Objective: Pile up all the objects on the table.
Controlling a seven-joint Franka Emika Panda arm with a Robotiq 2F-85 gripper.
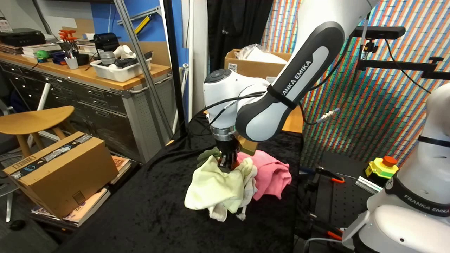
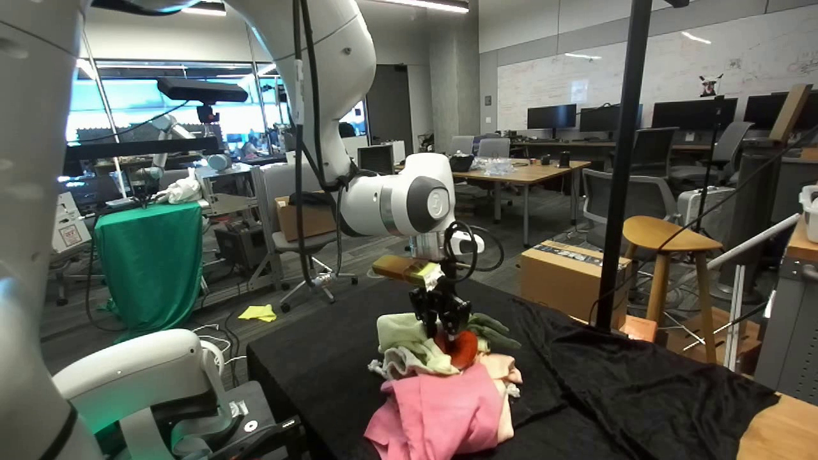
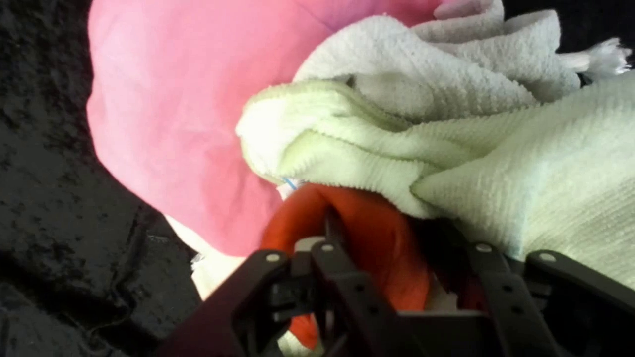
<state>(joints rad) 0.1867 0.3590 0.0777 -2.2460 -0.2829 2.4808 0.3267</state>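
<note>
Fingers (image 2: 454,319) at red item (image 2: 466,351) amid cloths (image 2: 441,409).

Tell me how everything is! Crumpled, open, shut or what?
Pincer: jaws apart
Red thing: curled, partly hidden
Pink cloth: crumpled
Yellow cloth: bunched up
White cloth: rumpled, partly under the yellow one
Peach cloth: partly under the pink one
Dark green thing: partly hidden
White rope: frayed end sticking out
Taped box: shut
Stuffed box: open on top
Black tablecloth: wrinkled

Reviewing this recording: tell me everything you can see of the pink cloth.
The pink cloth is plain, soft-looking fabric, loosely crumpled, with creases and drooping edges. It lies draped down onto the table, partly over a peach cloth. In the wrist view, the white cloth and yellow cloth overlap it; the red item sits alongside, contact unclear.
</note>
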